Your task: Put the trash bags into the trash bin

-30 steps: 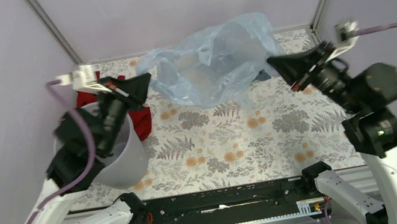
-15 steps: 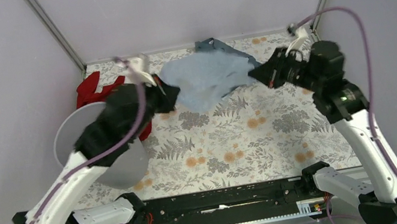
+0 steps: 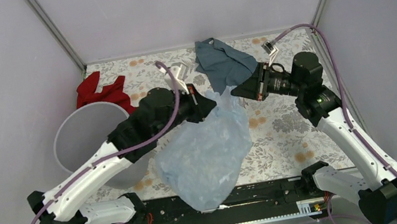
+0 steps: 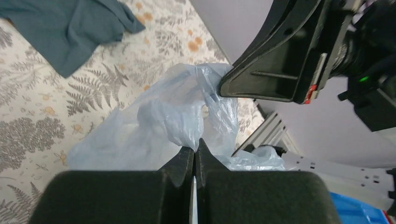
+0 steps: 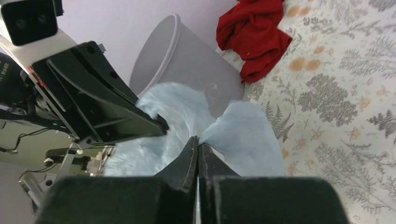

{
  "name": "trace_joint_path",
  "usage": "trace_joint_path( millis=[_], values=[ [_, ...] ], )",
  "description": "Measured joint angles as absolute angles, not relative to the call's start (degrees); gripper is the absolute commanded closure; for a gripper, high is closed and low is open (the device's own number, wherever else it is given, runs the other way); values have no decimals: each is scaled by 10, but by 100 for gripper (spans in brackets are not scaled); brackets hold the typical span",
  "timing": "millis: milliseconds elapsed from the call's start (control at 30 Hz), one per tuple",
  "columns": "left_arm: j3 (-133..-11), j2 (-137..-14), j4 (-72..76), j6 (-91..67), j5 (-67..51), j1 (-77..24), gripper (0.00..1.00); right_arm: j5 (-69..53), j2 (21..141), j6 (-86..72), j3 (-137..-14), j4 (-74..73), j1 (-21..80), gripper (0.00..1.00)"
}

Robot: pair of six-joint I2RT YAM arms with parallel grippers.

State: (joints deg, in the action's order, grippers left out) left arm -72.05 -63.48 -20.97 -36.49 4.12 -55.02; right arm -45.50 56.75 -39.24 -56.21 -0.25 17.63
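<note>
The left gripper and right gripper each clamp shut on the bag, hanging it between them. The bin stands leftward.

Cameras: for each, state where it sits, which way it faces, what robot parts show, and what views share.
Top external: above, behind the bases, looking down at the table; both arms show.
Left wrist: on the left arm, facing along the left gripper toward the right gripper.
Right wrist: on the right arm, facing past its gripper to the trash bin and red cloth.
Shared: all show the trash bag, pinched by both grippers.
</note>
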Motion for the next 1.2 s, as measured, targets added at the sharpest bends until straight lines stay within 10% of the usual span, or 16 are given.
trace_joint_path(
  millis=[567, 733, 1000, 1200],
  values=[
    [-801, -668, -264, -335, 82, -560, 100, -477, 564, -407, -574, 20, 181, 98],
    [-879, -750, -308, -327, 130, -560, 100, -479, 591, -416, -586, 44, 191, 88],
    [-896, -821, -354, -324, 159, -559, 100, -476, 605, -386, -578, 38, 209, 41],
    [-903, -821, -355, -324, 159, -558, 100, -457, 604, -345, -577, 13, 222, 31]
  ],
)
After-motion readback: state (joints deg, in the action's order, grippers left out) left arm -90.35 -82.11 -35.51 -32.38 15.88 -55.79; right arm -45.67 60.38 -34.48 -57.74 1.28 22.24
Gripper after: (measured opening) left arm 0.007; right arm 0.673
